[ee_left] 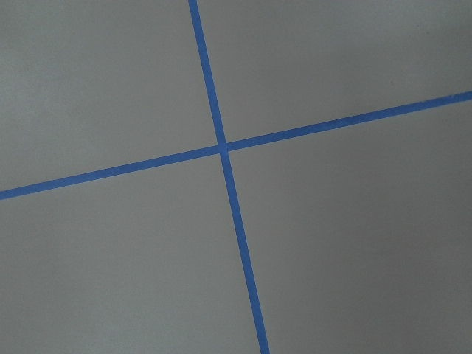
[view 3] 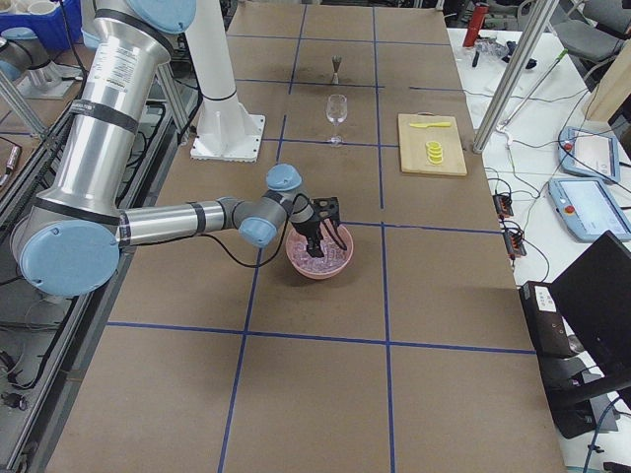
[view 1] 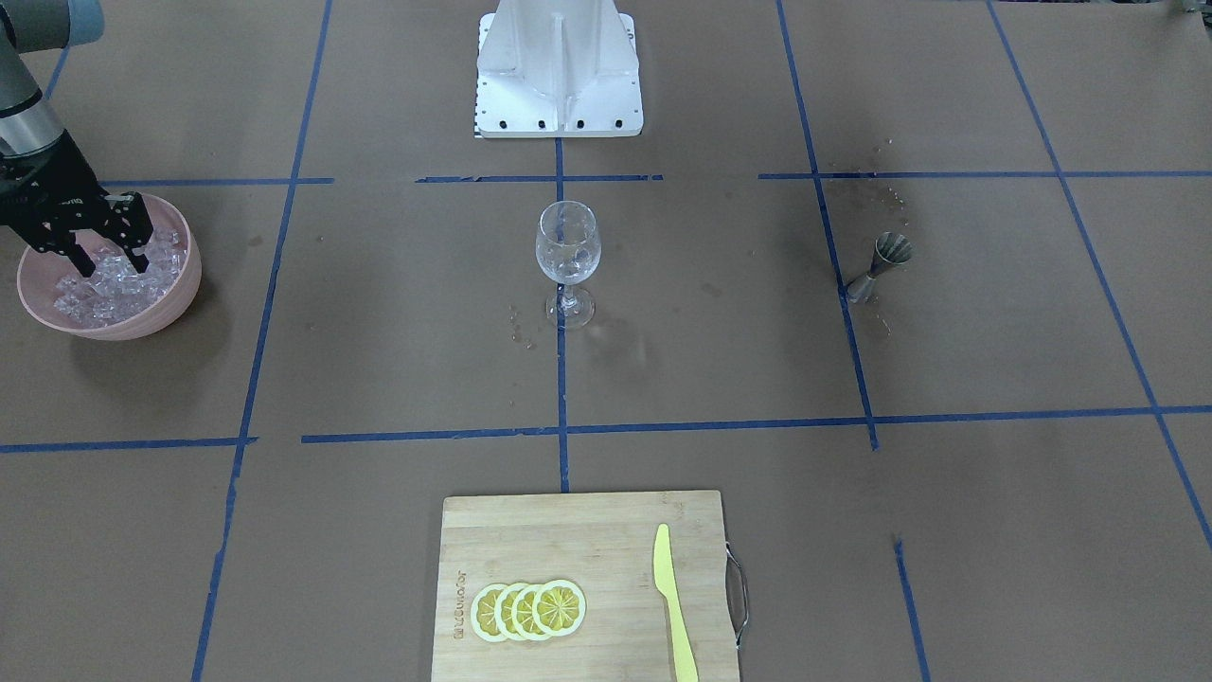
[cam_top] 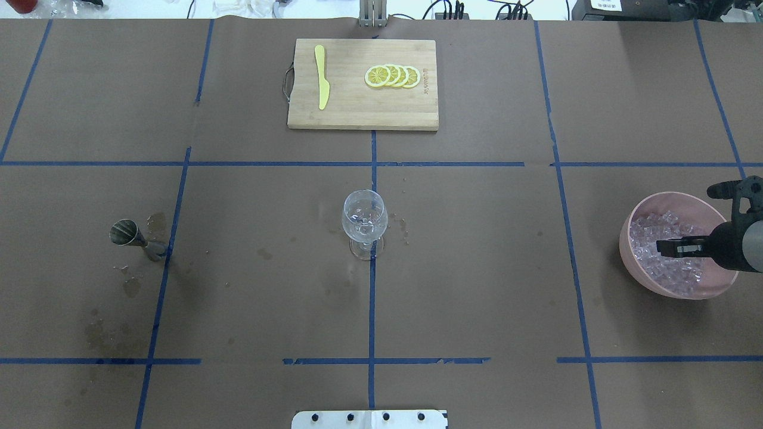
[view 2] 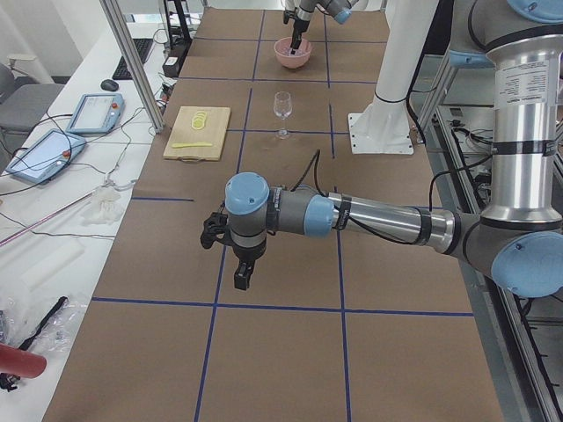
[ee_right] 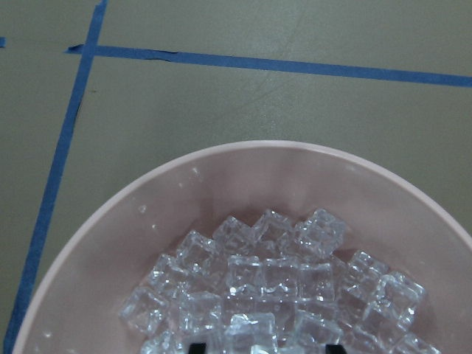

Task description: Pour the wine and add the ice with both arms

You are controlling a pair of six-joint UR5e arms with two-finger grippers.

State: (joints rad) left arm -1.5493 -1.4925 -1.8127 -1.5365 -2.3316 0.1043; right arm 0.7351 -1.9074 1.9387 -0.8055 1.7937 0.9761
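The left grey metal jointed arm [view 2: 387, 218], mid-frame, and the right grey metal jointed arm [view 3: 168, 222], at centre left, have silver tubes, light-blue joint caps and thin black looping cables. The left black two-finger gripper [view 2: 240, 281] and the right black two-finger gripper [view 1: 112, 263] are matt. The white ribbed pedestal base [view 1: 559, 76], top centre, carries black bolts.

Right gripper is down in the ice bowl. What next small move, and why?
Probably close the right gripper: it stands open, tips down among the ice in the pink bowl, so closing should catch a cube.
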